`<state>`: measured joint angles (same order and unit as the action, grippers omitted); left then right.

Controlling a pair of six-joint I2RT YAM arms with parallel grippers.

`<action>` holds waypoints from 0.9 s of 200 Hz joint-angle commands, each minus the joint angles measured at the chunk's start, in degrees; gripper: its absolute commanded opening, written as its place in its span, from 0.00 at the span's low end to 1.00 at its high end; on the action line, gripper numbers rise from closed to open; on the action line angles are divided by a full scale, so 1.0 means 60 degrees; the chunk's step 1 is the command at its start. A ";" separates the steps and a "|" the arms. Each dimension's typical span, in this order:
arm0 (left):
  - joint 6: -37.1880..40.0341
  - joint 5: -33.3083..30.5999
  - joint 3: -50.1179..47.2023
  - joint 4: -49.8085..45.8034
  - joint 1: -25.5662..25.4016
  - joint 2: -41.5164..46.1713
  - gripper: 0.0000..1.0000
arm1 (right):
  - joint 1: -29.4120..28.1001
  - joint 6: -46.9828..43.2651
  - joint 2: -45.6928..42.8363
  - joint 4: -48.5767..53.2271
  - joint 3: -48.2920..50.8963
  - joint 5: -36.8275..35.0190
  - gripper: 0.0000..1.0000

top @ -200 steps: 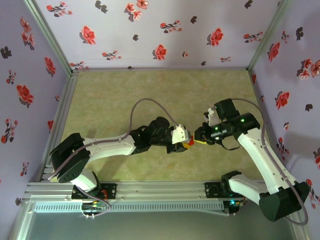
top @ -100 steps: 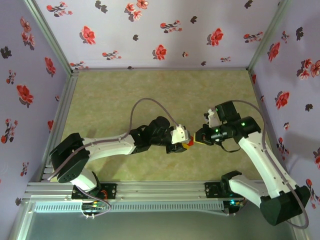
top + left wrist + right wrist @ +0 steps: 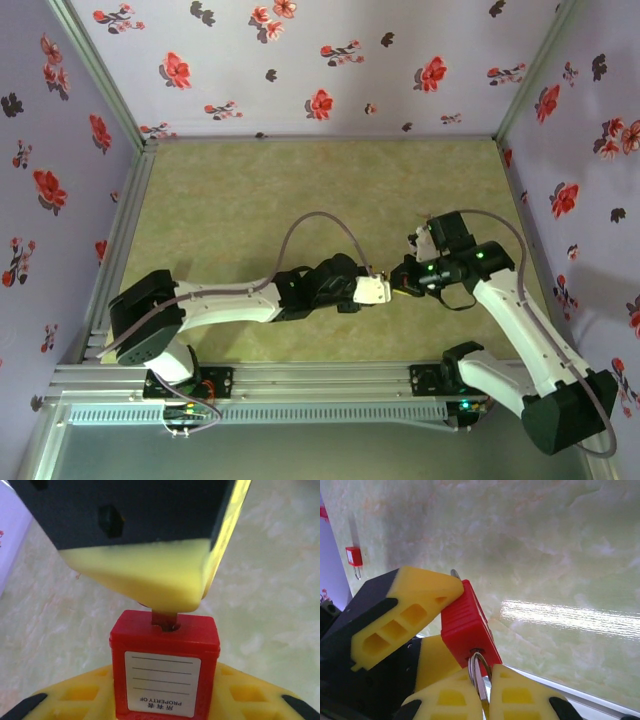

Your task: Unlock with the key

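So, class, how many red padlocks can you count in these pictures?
2. One padlock is held in the left gripper at mid-table; the other padlock sits far off on the table beside the wall. More may be hidden behind the arms.

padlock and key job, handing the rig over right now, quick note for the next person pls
The left gripper is shut on the red padlock, keyhole end turned toward the other arm.
The right gripper is shut on the key, whose blade sits in the keyhole.
A second padlock lies on the table near the wall.
Done: lock gripped, key inserted.
Left: turn the key and free the shackle; I cannot tell whether it has turned yet.
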<state>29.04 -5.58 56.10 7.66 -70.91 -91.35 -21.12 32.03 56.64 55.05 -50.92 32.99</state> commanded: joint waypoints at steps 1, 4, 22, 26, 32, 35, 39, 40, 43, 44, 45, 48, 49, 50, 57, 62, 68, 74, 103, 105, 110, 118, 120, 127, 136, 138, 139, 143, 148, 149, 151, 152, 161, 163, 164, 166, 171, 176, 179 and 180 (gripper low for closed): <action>0.0054 0.1191 0.1169 0.2823 -0.0177 0.0510 0.00 | -0.0189 0.0566 0.0159 -0.1307 0.0221 0.0706 0.00; -0.0102 0.1388 0.1156 0.2830 -0.0152 0.0552 0.00 | -0.0186 0.0457 0.0153 -0.1273 0.0216 0.0715 0.00; -0.0785 0.2403 0.1192 0.2711 -0.0036 0.0757 0.00 | -0.0194 0.0326 0.0151 -0.1293 0.0329 0.0823 0.00; -0.0917 0.2610 0.1197 0.2721 -0.0012 0.0812 0.00 | -0.0200 0.0399 0.0127 -0.1378 0.0386 0.0879 0.00; -0.1156 0.2943 0.1198 0.2761 0.0025 0.0864 0.00 | -0.0204 0.0553 0.0080 -0.1580 0.0504 0.0949 0.00; -0.1307 0.3120 0.1209 0.2766 0.0041 0.0893 0.00 | -0.0211 0.0638 0.0048 -0.1688 0.0560 0.0971 0.00; -0.1429 0.3278 0.1225 0.2766 0.0056 0.0920 0.00 | -0.0205 0.0757 -0.0013 -0.1845 0.0632 0.0979 0.00; -0.1457 0.3320 0.1233 0.2766 0.0056 0.0924 0.00 | -0.0203 0.0793 -0.0024 -0.1877 0.0655 0.0985 0.00; -0.1507 0.3407 0.1240 0.2788 0.0058 0.0941 0.00 | -0.0200 0.0883 -0.0053 -0.1971 0.0707 0.0990 0.00; -0.1511 0.3421 0.1241 0.2792 0.0065 0.0949 0.00 | -0.0200 0.0929 -0.0066 -0.2006 0.0729 0.0997 0.00; -0.1513 0.3443 0.1241 0.2808 0.0068 0.0946 0.00 | -0.0200 0.0974 -0.0066 -0.2031 0.0740 0.1009 0.00; -0.1492 0.3471 0.1241 0.2834 0.0040 0.0954 0.00 | -0.0204 0.1086 -0.0078 -0.2105 0.0770 0.1018 0.00; -0.1474 0.3468 0.1234 0.2851 0.0033 0.0956 0.00 | -0.0209 0.1119 -0.0079 -0.2132 0.0776 0.1026 0.00; -0.1465 0.3452 0.1231 0.2867 0.0023 0.0964 0.00 | -0.0212 0.1119 -0.0087 -0.2152 0.0802 0.1030 0.00; -0.1222 0.3131 0.1185 0.2977 -0.0106 0.0953 0.00 | -0.0200 0.1423 -0.0059 -0.2300 0.0825 0.1063 0.00; -0.0978 0.2761 0.1129 0.3098 -0.0237 0.0919 0.00 | -0.0206 0.1590 -0.0029 -0.2413 0.0811 0.1123 0.00; -0.0659 0.2331 0.1007 0.3365 -0.0380 0.0882 0.00 | -0.0214 0.1788 -0.0012 -0.2577 0.0796 0.1179 0.00; -0.0308 0.1778 0.0843 0.3752 -0.0548 0.0825 0.00 | -0.0230 0.1978 -0.0035 -0.2707 0.0788 0.1150 0.00; 0.1065 -0.0233 0.0354 0.5746 -0.1011 0.0323 0.00 | -0.0215 0.2930 -0.0020 -0.3267 0.0867 0.1023 0.00; 0.1101 -0.0309 0.0342 0.5859 -0.1023 0.0294 0.00 | -0.0207 0.3005 0.0008 -0.3318 0.0894 0.1032 0.00; 0.1254 -0.0497 0.0321 0.6103 -0.1074 0.0207 0.00 | -0.0203 0.3193 0.0043 -0.3426 0.0961 0.1042 0.00; 0.1576 -0.0732 0.0319 0.6401 -0.1127 0.0093 0.00 | -0.0194 0.3568 0.0054 -0.3691 0.1135 0.1074 0.00; 0.1686 -0.0778 0.0319 0.6465 -0.1155 0.0060 0.00 | -0.0176 0.3696 0.0052 -0.3775 0.1181 0.1088 0.00; 0.2032 -0.0941 0.0305 0.6746 -0.1216 -0.0049 0.00 | -0.0128 0.4118 0.0038 -0.4134 0.1365 0.1194 0.00; 0.2365 -0.1138 0.0248 0.7097 -0.1273 -0.0194 0.00 | -0.0048 0.4812 -0.0019 -0.4682 0.1625 0.1325 0.00; 0.2436 -0.1194 0.0246 0.7152 -0.1276 -0.0231 0.00 | -0.0030 0.4959 -0.0054 -0.4788 0.1677 0.1345 0.00; 0.2461 -0.1223 0.0246 0.7171 -0.1283 -0.0237 0.00 | -0.0013 0.5032 -0.0060 -0.4828 0.1705 0.1358 0.00; 0.2605 -0.1339 0.0232 0.7238 -0.1282 -0.0302 0.00 | 0.0042 0.5305 -0.0086 -0.5033 0.1794 0.1391 0.00; 0.2734 -0.1522 0.0204 0.7365 -0.1301 -0.0390 0.00 | 0.0083 0.5633 -0.0144 -0.5260 0.1882 0.1414 0.00; 0.2749 -0.1563 0.0195 0.7402 -0.1304 -0.0405 0.00 | 0.0088 0.5685 -0.0149 -0.5298 0.1903 0.1415 0.00; 0.2774 -0.1637 0.0171 0.7481 -0.1291 -0.0438 0.00 | 0.0114 0.5814 -0.0178 -0.5360 0.1929 0.1411 0.00; 0.2783 -0.1686 0.0164 0.7519 -0.1284 -0.0458 0.00 | 0.0125 0.5870 -0.0187 -0.5392 0.1934 0.1413 0.00; 0.2813 -0.1934 0.0029 0.7796 -0.1260 -0.0578 0.00 | 0.0204 0.6337 -0.0293 -0.5584 0.2030 0.1415 0.00; 0.2827 -0.1957 -0.0017 0.7832 -0.1243 -0.0587 0.00 | 0.0220 0.6435 -0.0316 -0.5615 0.2045 0.1422 0.00; 0.2832 -0.1963 -0.0032 0.7841 -0.1238 -0.0591 0.00 | 0.0230 0.6496 -0.0330 -0.5629 0.2050 0.1419 0.00; 0.2853 -0.1979 -0.0077 0.7862 -0.1234 -0.0601 0.00 | 0.0248 0.6607 -0.0351 -0.5662 0.2061 0.1416 0.00; 0.2873 -0.2050 -0.0167 0.7934 -0.1222 -0.0634 0.00 | 0.0279 0.6887 -0.0386 -0.5744 0.2110 0.1426 0.00; 0.2868 -0.2143 -0.0238 0.8016 -0.1225 -0.0674 0.00 | 0.0305 0.7136 -0.0421 -0.5865 0.2148 0.1468 0.00; 0.2853 -0.2198 -0.0297 0.8088 -0.1219 -0.0691 0.00 | 0.0319 0.7304 -0.0436 -0.5948 0.2188 0.1501 0.00; 0.2837 -0.2216 -0.0311 0.8108 -0.1211 -0.0694 0.00 | 0.0331 0.7355 -0.0456 -0.5972 0.2202 0.1509 0.00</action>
<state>42.26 -22.79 52.21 29.06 -74.70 -96.51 -19.07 62.57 54.35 30.68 -39.46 36.42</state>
